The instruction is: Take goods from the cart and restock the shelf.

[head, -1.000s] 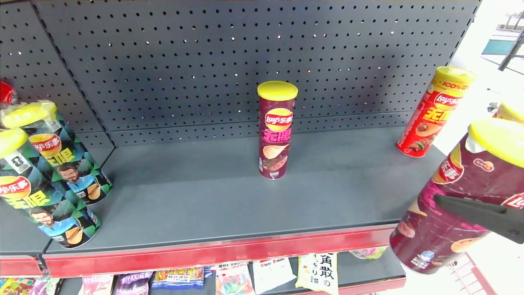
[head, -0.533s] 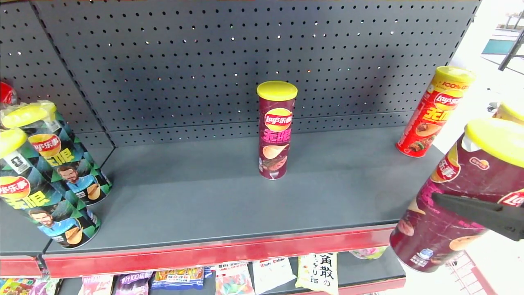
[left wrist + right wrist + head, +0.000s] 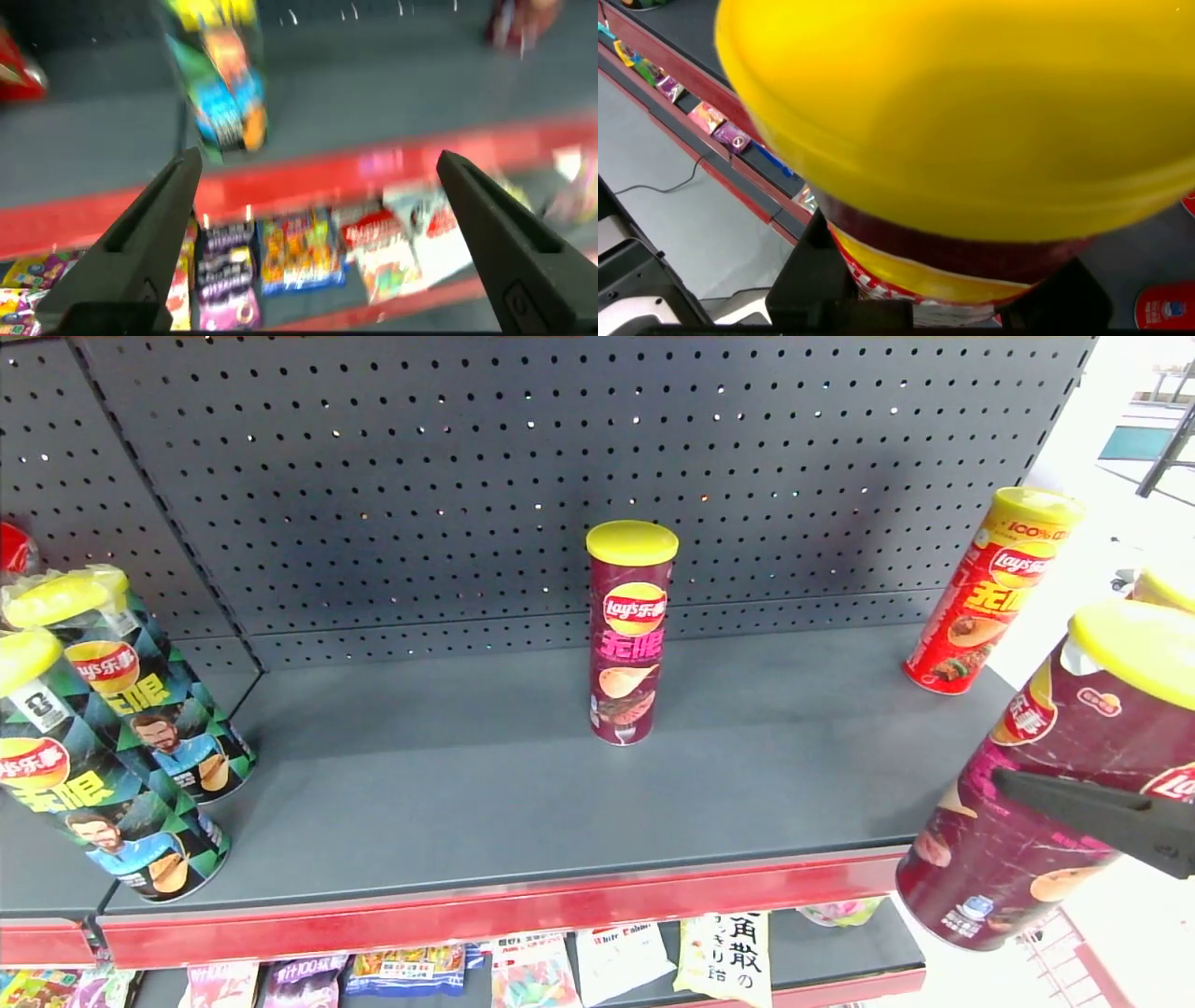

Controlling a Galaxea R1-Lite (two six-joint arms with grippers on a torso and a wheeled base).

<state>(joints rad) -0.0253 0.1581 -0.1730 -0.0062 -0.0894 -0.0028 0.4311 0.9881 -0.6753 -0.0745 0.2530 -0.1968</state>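
Canister [image 3: 1055, 747], maroon, yellow-lidded and tilted, sits clamped in right pincer [image 3: 1088, 812], right of the upright maroon can [image 3: 631, 635] on the shelf [image 3: 467, 775]; left pincer [image 3: 318, 233] fingers wide apart.

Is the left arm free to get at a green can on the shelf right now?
Probably yes: the left tool is open and empty, facing a green can on the shelf, with nothing between them.

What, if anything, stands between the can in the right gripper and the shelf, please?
Nothing visible: the held can in the right gripper hangs off the shelf at its right corner, with bare board beside the red can.
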